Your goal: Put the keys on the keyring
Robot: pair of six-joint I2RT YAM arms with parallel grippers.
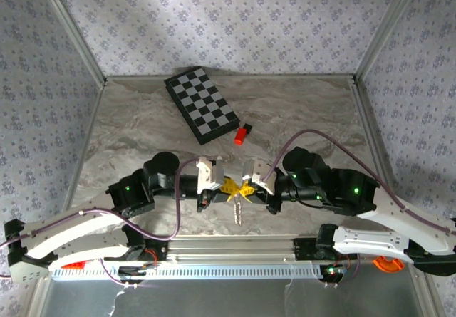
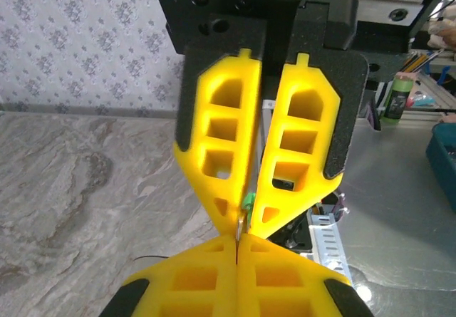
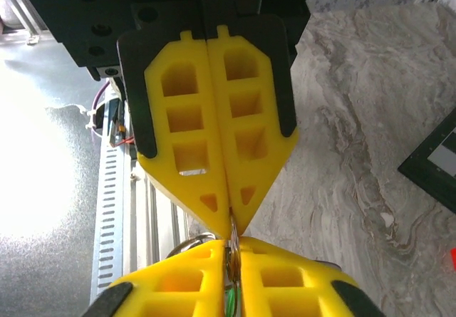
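Keys (image 2: pixel 247 201) | pinched in right end effector (image 3: pixel 234 243) | left end effector (image 2: pixel 236 241) clenched on keyring (image 1: pixel 237 212)

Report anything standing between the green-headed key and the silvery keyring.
Nothing visible. The right gripper pinches the small green-headed metal key, the left gripper the thin silvery chain-like keyring, both grippers meeting tip to tip.

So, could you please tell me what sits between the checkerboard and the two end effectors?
A small red-and-black block lies there on the table, as the top view shows.
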